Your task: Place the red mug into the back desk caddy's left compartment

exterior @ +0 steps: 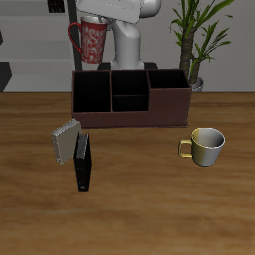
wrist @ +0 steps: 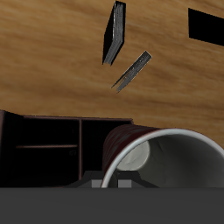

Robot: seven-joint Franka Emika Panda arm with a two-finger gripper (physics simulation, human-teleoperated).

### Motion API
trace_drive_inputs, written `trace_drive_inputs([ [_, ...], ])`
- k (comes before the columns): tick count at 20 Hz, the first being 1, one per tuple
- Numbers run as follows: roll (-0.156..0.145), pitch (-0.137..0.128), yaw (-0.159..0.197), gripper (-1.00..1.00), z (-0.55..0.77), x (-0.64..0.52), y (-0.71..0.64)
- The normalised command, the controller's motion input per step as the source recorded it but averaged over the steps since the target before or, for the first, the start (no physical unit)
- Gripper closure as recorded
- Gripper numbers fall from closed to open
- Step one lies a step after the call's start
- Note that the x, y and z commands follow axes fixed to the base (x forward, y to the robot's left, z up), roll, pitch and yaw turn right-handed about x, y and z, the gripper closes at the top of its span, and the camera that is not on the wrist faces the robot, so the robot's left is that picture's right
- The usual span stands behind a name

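Wooden desk (exterior: 129, 189) below — the pincer (exterior: 100, 22) pinched the red mug (exterior: 92, 42) high over the caddy (exterior: 129, 97); dropping it in was left.

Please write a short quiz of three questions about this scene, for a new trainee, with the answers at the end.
1. True or false: the red mug is already standing inside the back desk caddy.
2. Which mug rests on the table, nearer its front edge than the caddy? A) the red mug B) the yellowish-gold mug C) none
3. Fill in: two books, a black book and a grey book, stand on the table in ____ of the caddy.

Key
1. False: the gripper holds it in the air above the caddy's end section.
2. B
3. front
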Motion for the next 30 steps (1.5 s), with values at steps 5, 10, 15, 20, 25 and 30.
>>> trace_drive_inputs([
  [5, 0.013, -0.003, -0.051, 1.00, -0.04, -0.09, -0.03],
  [10, 0.009, -0.007, -0.042, 1.00, -0.02, -0.08, -0.01],
  [15, 0.015, 0.009, -0.032, 1.00, -0.10, 0.03, 0.04],
  [20, -0.016, 0.002, -0.030, 1.00, -0.08, 0.09, 0.00],
  [25, 0.005, 0.012, -0.020, 1.00, -0.14, 0.09, 0.06],
  [30, -0.002, 0.015, -0.023, 1.00, -0.13, 0.07, 0.01],
])
